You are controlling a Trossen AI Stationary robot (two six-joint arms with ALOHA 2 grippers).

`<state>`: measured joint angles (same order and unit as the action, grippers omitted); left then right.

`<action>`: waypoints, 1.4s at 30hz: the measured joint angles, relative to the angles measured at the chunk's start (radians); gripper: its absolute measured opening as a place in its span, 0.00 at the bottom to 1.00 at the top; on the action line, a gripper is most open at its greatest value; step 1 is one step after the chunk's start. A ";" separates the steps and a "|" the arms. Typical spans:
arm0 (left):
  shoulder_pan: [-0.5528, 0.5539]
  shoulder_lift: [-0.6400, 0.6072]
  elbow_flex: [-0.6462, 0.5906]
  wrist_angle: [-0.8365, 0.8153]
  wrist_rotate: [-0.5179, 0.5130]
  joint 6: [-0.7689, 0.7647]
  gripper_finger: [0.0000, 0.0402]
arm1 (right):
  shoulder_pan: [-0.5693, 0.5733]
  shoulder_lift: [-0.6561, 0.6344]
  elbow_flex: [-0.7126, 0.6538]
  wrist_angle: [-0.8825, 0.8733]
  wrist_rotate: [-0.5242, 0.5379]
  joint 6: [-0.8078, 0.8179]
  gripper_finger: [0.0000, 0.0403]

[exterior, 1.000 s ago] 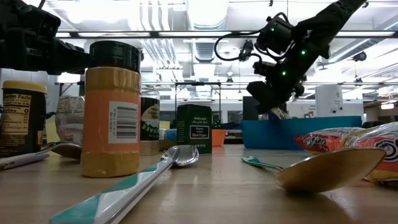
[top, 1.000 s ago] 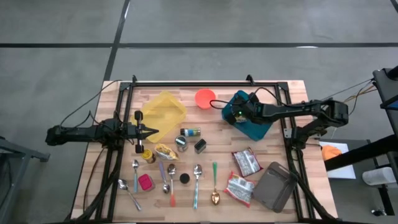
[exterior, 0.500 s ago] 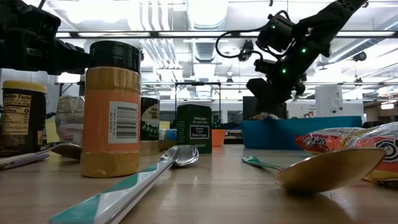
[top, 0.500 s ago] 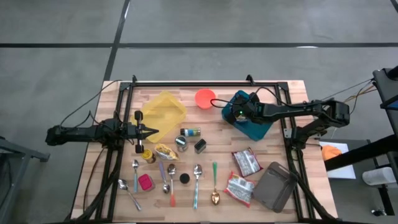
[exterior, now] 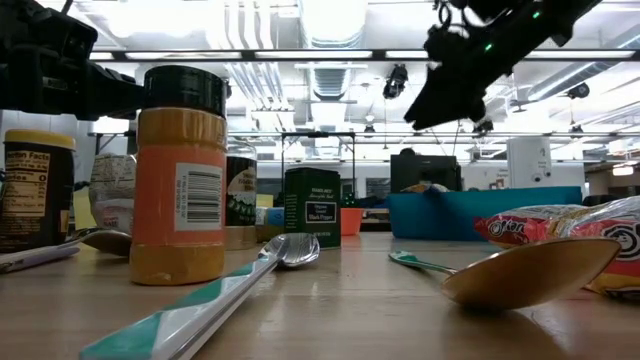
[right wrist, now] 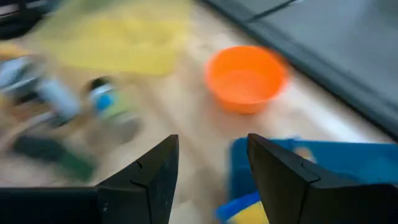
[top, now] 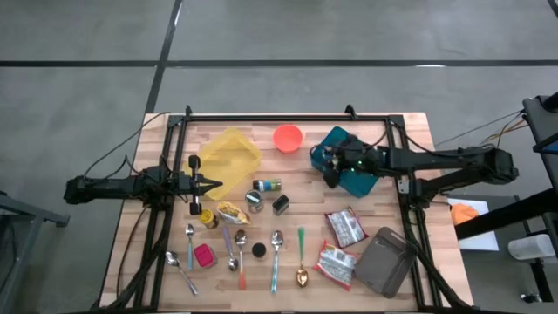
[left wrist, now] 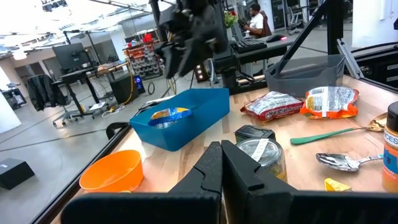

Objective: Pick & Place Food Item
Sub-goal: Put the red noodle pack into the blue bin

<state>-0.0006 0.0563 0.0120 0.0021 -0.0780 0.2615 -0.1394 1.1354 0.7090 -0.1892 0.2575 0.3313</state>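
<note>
A blue bin [top: 336,136] stands at the table's far right. A yellow and blue food packet [left wrist: 169,114] lies inside it, and its top peeks over the rim [exterior: 428,187] in the low view. My right gripper [top: 320,162] hovers above the bin's left end, open, with nothing between its fingers [right wrist: 211,146]. The same packet shows blurred below those fingers [right wrist: 245,210]. My left gripper [top: 218,185] waits shut over the table's left side, pointing level toward the right [left wrist: 221,163].
An orange bowl [top: 288,137] sits left of the bin, and a yellow sheet [top: 230,155] lies farther left. Jars [top: 255,199], several spoons [top: 276,249], two snack bags [top: 346,227] and a grey tray [top: 388,260] fill the middle and near right.
My right gripper has opened and let go of the packet, which now lies in the blue bin. The gripper then rose well clear of the bin and tipped up closer to level, and its fingers shifted slightly toward the table's near side.
</note>
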 joint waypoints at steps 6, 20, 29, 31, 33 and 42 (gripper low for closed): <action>0.000 0.000 0.000 0.000 0.000 0.000 0.00 | 0.082 -0.021 0.000 -0.050 -0.138 0.013 0.47; 0.000 0.000 0.000 0.000 0.000 0.000 0.00 | 0.322 0.127 0.000 -0.073 -0.128 0.061 0.47; 0.000 0.000 0.000 0.000 0.000 0.000 0.00 | 0.327 0.249 0.001 -0.070 -0.128 0.106 0.47; 0.000 0.000 0.000 0.000 0.000 0.000 0.00 | 0.327 0.268 0.001 -0.073 -0.136 0.147 0.47; 0.000 0.000 0.000 0.000 0.000 0.000 0.00 | 0.327 0.282 0.001 -0.077 -0.160 0.181 0.47; 0.000 0.000 0.000 0.000 0.000 0.000 0.00 | 0.330 0.312 0.001 -0.122 -0.237 0.193 0.47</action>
<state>-0.0006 0.0566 0.0120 0.0021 -0.0780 0.2615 0.1905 1.4474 0.7101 -0.3115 0.0207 0.5247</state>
